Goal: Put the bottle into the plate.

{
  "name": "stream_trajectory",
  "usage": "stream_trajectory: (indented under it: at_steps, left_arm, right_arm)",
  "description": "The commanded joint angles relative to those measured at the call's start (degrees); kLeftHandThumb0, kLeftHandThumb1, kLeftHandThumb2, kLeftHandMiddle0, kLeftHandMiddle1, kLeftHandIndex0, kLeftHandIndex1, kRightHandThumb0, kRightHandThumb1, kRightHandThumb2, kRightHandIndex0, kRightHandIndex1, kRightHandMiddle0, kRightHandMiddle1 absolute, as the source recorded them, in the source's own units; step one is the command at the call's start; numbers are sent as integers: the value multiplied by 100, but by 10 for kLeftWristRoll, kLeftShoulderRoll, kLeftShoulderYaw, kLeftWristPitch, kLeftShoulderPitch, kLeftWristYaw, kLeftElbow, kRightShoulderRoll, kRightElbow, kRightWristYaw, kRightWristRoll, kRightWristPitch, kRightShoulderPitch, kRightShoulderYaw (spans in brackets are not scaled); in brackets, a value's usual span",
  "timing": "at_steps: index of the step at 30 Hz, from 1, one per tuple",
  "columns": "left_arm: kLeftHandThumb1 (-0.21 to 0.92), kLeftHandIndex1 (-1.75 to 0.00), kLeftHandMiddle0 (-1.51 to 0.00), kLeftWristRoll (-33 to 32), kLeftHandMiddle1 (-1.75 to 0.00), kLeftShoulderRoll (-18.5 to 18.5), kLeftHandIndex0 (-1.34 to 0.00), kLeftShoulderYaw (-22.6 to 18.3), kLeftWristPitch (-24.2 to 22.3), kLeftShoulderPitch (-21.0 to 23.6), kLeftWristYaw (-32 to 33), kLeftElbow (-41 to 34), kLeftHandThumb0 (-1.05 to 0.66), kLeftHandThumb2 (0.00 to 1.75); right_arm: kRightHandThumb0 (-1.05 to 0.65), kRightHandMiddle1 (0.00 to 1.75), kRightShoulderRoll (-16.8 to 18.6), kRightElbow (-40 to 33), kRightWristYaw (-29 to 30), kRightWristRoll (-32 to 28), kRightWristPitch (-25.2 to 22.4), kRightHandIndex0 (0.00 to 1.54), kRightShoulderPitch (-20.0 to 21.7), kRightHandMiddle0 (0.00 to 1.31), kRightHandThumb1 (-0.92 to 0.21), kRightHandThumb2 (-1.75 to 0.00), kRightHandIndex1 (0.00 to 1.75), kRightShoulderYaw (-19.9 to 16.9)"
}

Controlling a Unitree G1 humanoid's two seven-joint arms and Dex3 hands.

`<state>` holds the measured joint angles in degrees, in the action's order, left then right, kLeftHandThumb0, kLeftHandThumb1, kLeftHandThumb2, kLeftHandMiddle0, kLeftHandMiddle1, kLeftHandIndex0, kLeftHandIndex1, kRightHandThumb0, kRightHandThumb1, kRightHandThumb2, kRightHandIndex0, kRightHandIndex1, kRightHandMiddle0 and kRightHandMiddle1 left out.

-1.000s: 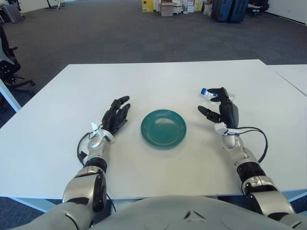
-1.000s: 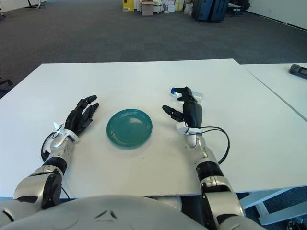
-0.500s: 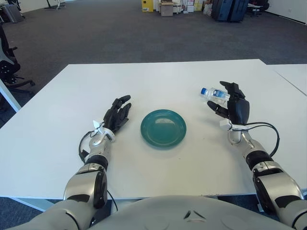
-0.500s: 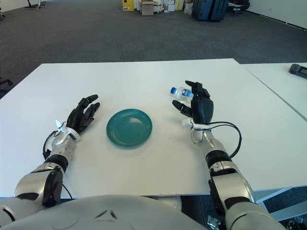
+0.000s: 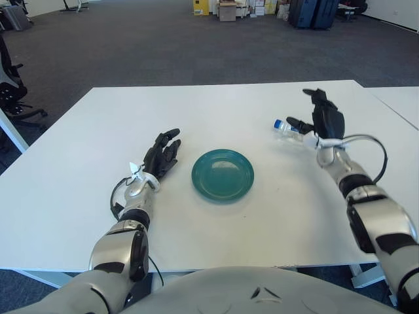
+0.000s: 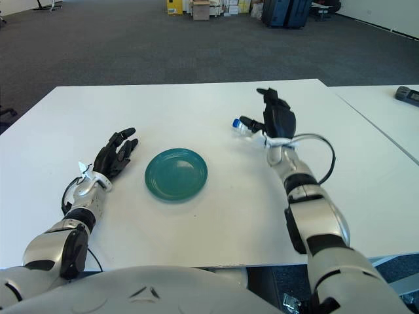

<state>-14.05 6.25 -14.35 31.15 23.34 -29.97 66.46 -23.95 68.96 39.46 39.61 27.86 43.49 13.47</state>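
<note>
Bottle (image 5: 288, 129) lies on its side on the table (image 5: 262, 216), right of the plate (image 5: 222, 174), with your right hand (image 5: 325, 120) over it, fingers spread and gripping nothing; it's likely light, slick and rolly, so wrap its middle; left hand (image 5: 160, 157) parked, fingers extended.

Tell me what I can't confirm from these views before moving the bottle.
- Bottle: only its blue cap and part of its clear body show; the right hand covers the rest in both eye views.
- Whether the right hand's fingers actually clamp the bottle: the contact is hidden behind the hand.
- Bottle label: too small to read.
</note>
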Motion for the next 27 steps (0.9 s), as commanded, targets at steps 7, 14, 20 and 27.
stream_trajectory:
  at_steps: [7,14,20,27]
  left_arm:
    - [92,-90,-52,9,-52,-12,-11,3,-24,-8,5,21,-61,55]
    - [92,-90,-53,6,-52,-16,-12,1,-23,-5,4,21,-60,56]
    - [92,-90,-53,3,-52,-22,-13,-2,-22,-6,1,18,-60,57]
    - [92,-90,-53,-5,-52,-29,-13,-8,-21,-9,-5,11,-61,55]
  right_arm:
    - [-96,23,23,49,-108,28,-103,10,91,0,-92,-55,0,74]
    - [-104,15,38,67,-178,35,-153,1,120,0,-92,-55,0,113]
    - [-105,15,56,88,-214,34,-189,0,123,0,-92,-54,0,132]
    - [-105,14,66,102,-249,30,-214,0,98,0,-92,-56,0,143]
